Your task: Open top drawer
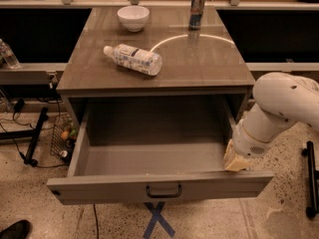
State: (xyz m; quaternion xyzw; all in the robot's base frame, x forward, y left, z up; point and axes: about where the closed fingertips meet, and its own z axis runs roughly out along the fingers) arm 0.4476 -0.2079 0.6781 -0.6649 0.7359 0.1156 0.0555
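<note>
Top drawer [159, 187], a wide grey-brown front with a dark rectangular loop handle [163, 190] at centre and a deep grey box behind it: pulled well out of the cabinet, its front standing far forward of the cabinet's face, box interior in full view from above. My gripper [235, 162], tan-coloured at the end of my white rounded arm [279, 108], sits at the drawer's right end, just behind the front panel and against the right side wall, low near the wall's top edge. It is well apart from the handle. Whether the gripper is open or closed: cannot tell, it is largely hidden behind the wrist and the drawer wall. Above the drawer, the grey-brown wood-grain surface [209, 68] of the cabinet carries three things: a clear plastic bottle with a white label [133, 59] lying on its side over the drawer's left half; a white round bowl [133, 17] upright farther back on the same side; a slim metal can [197, 4] upright at the back over the drawer's right half. Below the drawer front, a blue tape cross [158, 219] on the speckled floor, directly under the handle. Left of the drawer, a wire basket [61, 139] on the floor.
</note>
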